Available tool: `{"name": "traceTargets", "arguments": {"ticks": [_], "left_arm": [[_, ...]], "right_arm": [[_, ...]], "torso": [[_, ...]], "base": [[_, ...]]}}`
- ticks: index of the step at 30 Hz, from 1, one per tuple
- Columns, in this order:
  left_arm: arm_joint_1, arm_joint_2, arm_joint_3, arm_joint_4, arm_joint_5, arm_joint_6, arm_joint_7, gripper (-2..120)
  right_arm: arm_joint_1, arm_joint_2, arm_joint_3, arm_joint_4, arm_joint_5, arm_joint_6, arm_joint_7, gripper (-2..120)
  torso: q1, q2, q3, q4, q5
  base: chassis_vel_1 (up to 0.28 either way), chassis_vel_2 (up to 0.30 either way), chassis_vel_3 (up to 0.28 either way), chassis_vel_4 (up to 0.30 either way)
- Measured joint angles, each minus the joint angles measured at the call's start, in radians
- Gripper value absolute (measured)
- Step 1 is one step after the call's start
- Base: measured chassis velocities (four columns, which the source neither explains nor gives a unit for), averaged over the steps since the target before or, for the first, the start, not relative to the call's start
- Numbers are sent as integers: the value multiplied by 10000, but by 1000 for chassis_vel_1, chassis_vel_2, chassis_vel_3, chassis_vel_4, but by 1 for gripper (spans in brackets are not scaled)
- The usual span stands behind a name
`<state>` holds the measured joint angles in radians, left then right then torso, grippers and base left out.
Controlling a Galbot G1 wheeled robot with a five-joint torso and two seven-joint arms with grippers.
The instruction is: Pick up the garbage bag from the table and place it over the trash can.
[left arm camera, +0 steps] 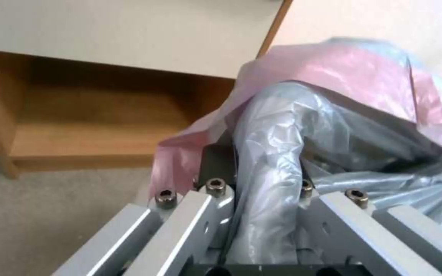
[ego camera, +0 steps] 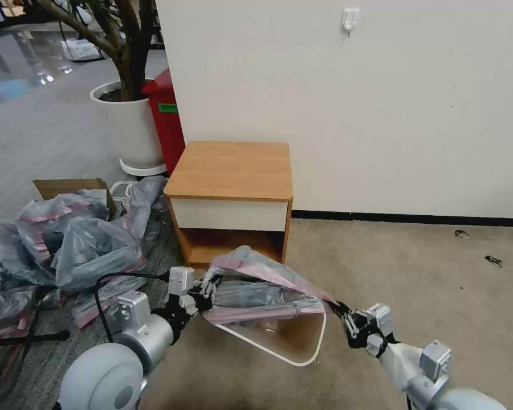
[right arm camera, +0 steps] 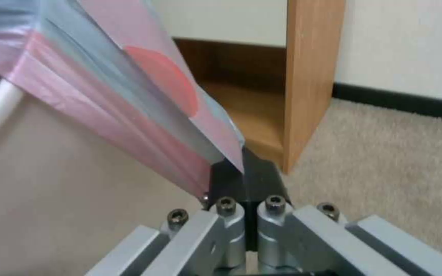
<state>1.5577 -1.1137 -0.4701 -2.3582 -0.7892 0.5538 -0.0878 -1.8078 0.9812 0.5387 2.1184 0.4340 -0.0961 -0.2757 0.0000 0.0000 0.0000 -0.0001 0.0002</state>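
The garbage bag (ego camera: 265, 287), thin grey plastic with a pink band, hangs stretched between my two grippers just above the trash can (ego camera: 302, 356). Only the front part of the can's cream rim and inner wall shows below the bag. My left gripper (ego camera: 208, 290) is shut on the bag's left end. In the left wrist view a bunched grey fold of the bag (left arm camera: 267, 153) runs between that gripper's (left arm camera: 251, 172) fingers. My right gripper (ego camera: 339, 310) is shut on the right end, pinching the pink edge of the bag (right arm camera: 144, 111) between its (right arm camera: 239, 174) black pads. The table (ego camera: 233, 171) stands right behind, its top bare.
A heap of grey-and-pink bags (ego camera: 68, 239) and a cardboard box (ego camera: 68, 185) lie to the left. A white plant pot (ego camera: 128, 125) and a red bin (ego camera: 166, 119) stand behind the table's left side. The wall (ego camera: 382, 102) runs behind. Bare carpet (ego camera: 427, 273) lies to the right.
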Motion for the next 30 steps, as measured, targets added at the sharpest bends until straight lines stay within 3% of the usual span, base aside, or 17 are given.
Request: {"name": "traceTargets", "arguments": {"ticks": [11, 14, 18, 27, 30], "left_arm": [[-173, -174, 5, 86, -391, 13, -64, 9], [-217, -199, 1, 230, -417, 13, -103, 9], [-244, -232, -6, 234, -654, 13, -170, 9], [-258, -366, -176, 166, -1485, 31, -373, 9], [-205, -433, -173, 134, -1524, 25, -364, 3]], "right_arm": [[-81, 6, 51, -351, -332, 86, -192, 0], [-88, 165, 44, -372, -424, 133, -237, 19], [-107, 271, 47, -413, -507, 178, -288, 28], [-270, 489, 220, -885, -663, 427, -450, 64], [-254, 561, 216, -1031, -697, 500, -473, 72]], "torso": [[0, 0, 0, 0, -1], [0, 0, 0, 1, -2], [0, 0, 0, 1, -2], [0, 0, 1, 1, -1], [-1, 0, 1, 0, -4]], "base": [[0, 0, 0, 0], [0, 0, 0, 0], [0, 0, 0, 0], [0, 0, 0, 0], [0, 0, 0, 0]]}}
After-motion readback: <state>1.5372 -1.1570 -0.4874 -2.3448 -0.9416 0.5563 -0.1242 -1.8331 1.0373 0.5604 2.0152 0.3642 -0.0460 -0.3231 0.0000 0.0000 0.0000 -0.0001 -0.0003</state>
